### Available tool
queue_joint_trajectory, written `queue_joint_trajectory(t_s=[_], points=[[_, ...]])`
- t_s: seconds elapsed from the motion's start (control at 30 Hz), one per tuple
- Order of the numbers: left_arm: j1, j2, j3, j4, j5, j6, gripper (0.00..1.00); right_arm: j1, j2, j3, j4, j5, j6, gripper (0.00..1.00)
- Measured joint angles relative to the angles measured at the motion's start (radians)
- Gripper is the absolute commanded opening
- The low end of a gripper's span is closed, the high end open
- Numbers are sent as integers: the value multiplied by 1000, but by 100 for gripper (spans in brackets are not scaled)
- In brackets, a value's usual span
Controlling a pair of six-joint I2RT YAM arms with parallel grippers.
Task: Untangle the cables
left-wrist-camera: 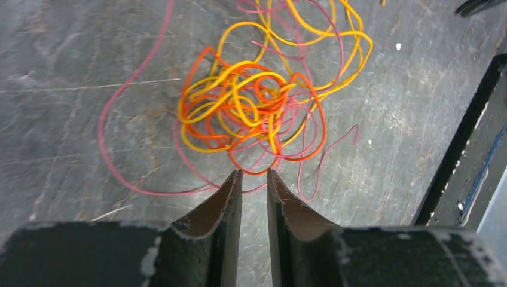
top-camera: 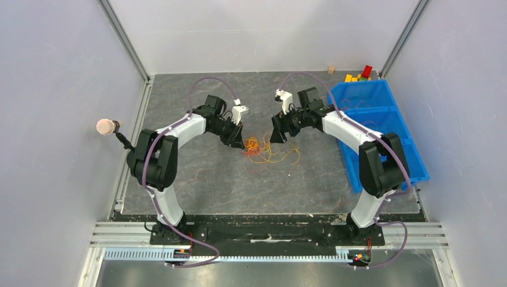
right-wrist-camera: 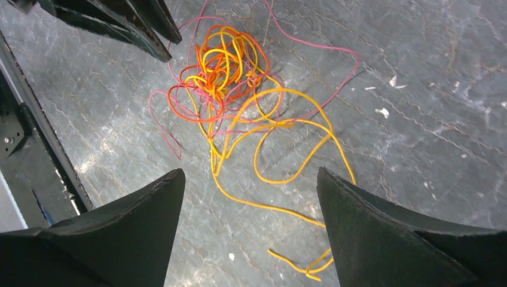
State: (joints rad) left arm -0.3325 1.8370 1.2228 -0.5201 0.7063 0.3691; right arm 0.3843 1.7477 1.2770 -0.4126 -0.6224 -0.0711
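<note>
Tangled in one heap, the cables (top-camera: 266, 149) lie on the table (top-camera: 197, 179) between both arms. The left gripper (left-wrist-camera: 254, 174) hangs right at the heap's near edge, jaws parted just a slit, nothing in them. The right gripper (right-wrist-camera: 250, 173) gapes wide and empty, farther off, with a loose yellow loop (right-wrist-camera: 293, 149) trailing toward it

No legible text, label, brand, number or sign on anything in view.
</note>
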Motion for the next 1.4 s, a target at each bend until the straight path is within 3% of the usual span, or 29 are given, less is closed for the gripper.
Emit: queue_joint_trajectory(t_s=[0.13, 0.23, 0.27, 0.53, 0.67, 0.87, 1.4], points=[[21, -10, -6, 25, -16, -17, 29, 24, 46, 0, 54, 0, 8, 75], [21, -23, -21, 30, -28, -19, 29, 32, 70, 0, 104, 11, 18, 56], [20, -27, -28, 29, -34, -19, 29, 33, 80, 3, 114, 18, 20, 54], [24, -80, -70, 55, -42, -79, 33, 58, 108, 39, 112, 21, 26, 57], [35, -103, -73, 145, -11, -187, 38, 117, 128, 88, 121, 23, 48, 50], [40, -38, -21, 217, 9, -317, 35, 161, 239, 187, 170, 34, 62, 41], [40, 71, -98, 394, 105, -593, 31, 150, 311, 139, 199, 48, 113, 31]])
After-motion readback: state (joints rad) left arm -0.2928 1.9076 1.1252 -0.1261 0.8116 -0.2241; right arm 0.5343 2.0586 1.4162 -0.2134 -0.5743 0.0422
